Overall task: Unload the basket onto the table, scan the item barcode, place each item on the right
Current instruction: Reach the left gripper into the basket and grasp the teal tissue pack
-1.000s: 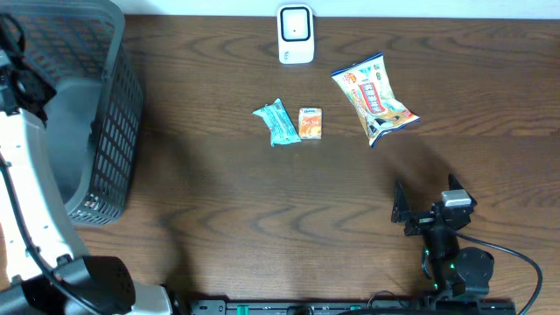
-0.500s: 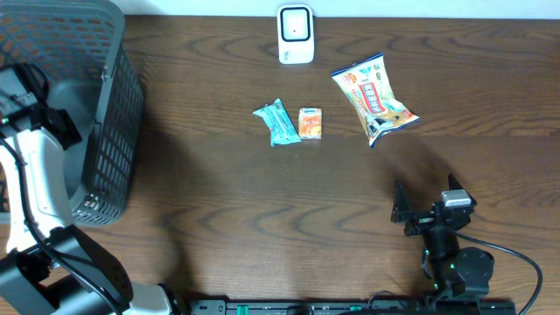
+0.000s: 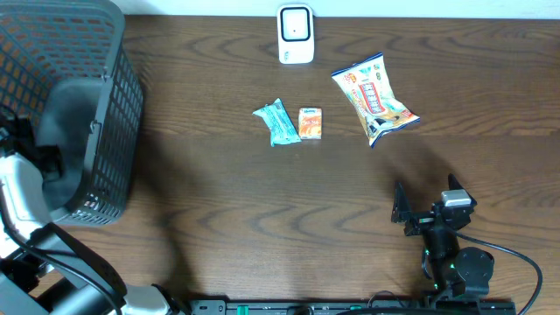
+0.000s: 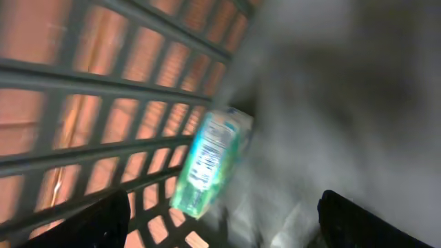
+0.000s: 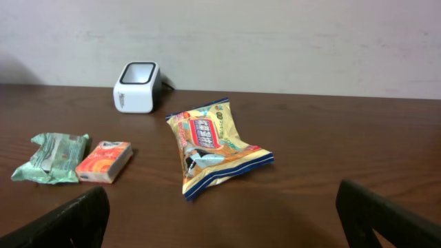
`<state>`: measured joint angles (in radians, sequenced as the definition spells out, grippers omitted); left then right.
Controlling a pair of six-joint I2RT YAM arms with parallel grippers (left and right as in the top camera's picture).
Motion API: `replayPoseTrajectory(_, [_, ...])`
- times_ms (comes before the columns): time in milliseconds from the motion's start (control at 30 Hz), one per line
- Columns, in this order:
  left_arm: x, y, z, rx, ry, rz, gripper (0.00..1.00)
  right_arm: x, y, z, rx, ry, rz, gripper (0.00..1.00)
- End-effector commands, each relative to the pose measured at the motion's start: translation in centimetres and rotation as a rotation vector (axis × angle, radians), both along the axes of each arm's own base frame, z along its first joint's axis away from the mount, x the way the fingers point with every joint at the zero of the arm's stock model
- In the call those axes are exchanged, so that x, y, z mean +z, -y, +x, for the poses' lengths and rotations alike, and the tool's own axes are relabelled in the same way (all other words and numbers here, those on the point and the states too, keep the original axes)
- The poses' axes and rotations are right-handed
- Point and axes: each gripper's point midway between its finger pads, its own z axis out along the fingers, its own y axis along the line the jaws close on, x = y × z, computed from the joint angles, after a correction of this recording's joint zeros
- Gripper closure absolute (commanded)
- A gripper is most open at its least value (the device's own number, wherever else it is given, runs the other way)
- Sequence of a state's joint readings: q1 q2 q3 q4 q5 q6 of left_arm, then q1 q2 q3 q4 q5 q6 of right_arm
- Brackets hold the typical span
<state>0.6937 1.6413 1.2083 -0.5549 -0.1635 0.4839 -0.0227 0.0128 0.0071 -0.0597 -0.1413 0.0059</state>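
L gripper point(image 4: 224, 210) was inside the grey mesh basket point(image 3: 114, 105) at the table's point(image 3: 262, 201) left end, jaws spread wide w/ nothing btwn them. Only the two dark fingertips point(image 4: 93, 224) showed, cut off at the bottom corners of the left wrist view. That view was badly blurred. A green-and-white packet point(image 4: 210, 162) leaned tilted against the basket wall, its print too smeared to read. In the overhead view the L arm was cropped by the frame edge, and the gripper was hard to pick out against the basket's dark interior; the packet couldn't be seen there at all.

R gripper point(image 3: 427, 206) was raised near the front edge, well apart from everything, jaws also wide open and empty; its fingertips point(image 5: 69, 220) were cropped in the right wrist view.

Barcode scanner point(image 3: 296, 35) stood upright at the back edge, by the wall point(image 5: 275, 41). A teal wrapper packet point(image 3: 276, 122) and a small orange box point(image 3: 311, 123) lay just beside each other mid-table; touching or not couldn't be told. A yellow snack bag point(image 3: 374, 99) lay to their right, apart from them. Lettering on all three was too small to read.
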Motion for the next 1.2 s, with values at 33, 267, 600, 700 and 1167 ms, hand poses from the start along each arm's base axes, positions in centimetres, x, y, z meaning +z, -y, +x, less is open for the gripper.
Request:
replayPoseTrajectory(33, [-3.0,1.4,0.5,-0.198,-0.069,-0.072,0.15,-0.1,-0.2,0.0,0.008,0.000,-0.011,0.01])
replayPoseTrajectory(267, [-5.4,0.1,0.6,-0.187,-0.107,-0.069,0.16,-0.1,-0.2,0.0,0.008,0.000,-0.011,0.01])
replayPoseTrajectory(600, [-5.7,-2.3,0.2,-0.136,-0.087,-0.027,0.24,-0.1,-0.2,0.0,0.008,0.000,-0.011,0.01])
replayPoseTrajectory(700, [-5.6,-2.6,0.1,-0.128,-0.083,-0.025,0.36,-0.1,-0.2,0.0,0.008,0.000,-0.011,0.01])
replayPoseTrajectory(1167, [-4.7,-1.0,0.1,-0.100,-0.021,-0.088,0.43,-0.1,-0.2,0.0,0.008,0.000,-0.011,0.01])
